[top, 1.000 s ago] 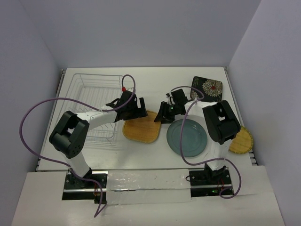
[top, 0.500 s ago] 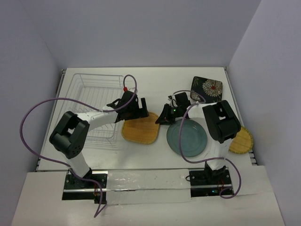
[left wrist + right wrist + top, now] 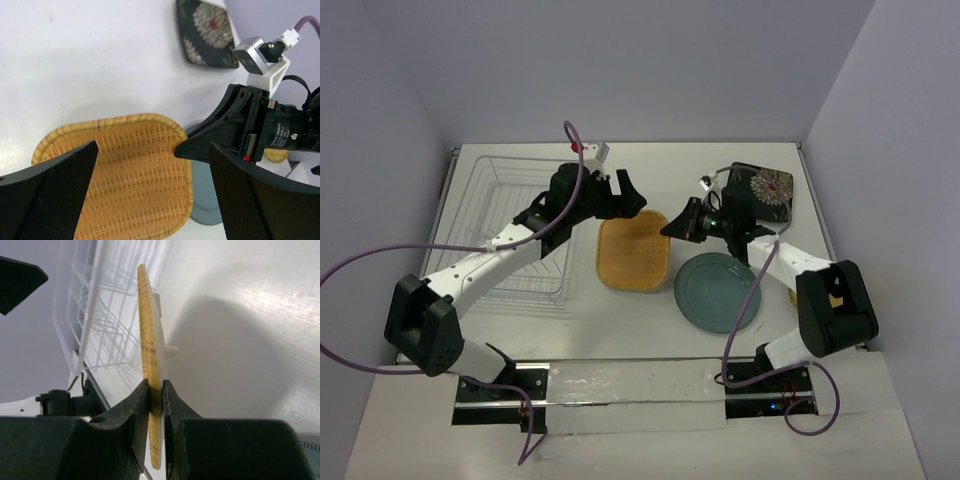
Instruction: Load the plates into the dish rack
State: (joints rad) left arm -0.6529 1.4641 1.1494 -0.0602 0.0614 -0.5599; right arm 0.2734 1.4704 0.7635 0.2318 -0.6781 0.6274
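Note:
The woven tan plate (image 3: 633, 250) lies between the two arms. My right gripper (image 3: 669, 228) is shut on its right rim. In the right wrist view the plate (image 3: 148, 335) shows edge-on, pinched between the jaws of that gripper (image 3: 156, 385), with its shadow on the table beside it. My left gripper (image 3: 620, 198) hangs open over the plate's far edge, its fingers (image 3: 50, 200) straddling the weave (image 3: 120, 175) without touching. The teal-grey plate (image 3: 717, 292) lies flat to the right, and the black floral plate (image 3: 766, 190) sits at the back right. The white wire dish rack (image 3: 505, 215) stands at the left.
A small yellow-tan plate (image 3: 278, 155) peeks out behind the right gripper in the left wrist view; my right arm covers it from above. Purple cables loop from both arms. The side walls stand close to the table's left and right edges.
The right gripper has closed on the woven plate's rim. The plate has been lifted. Both arms have risen well up from the table.

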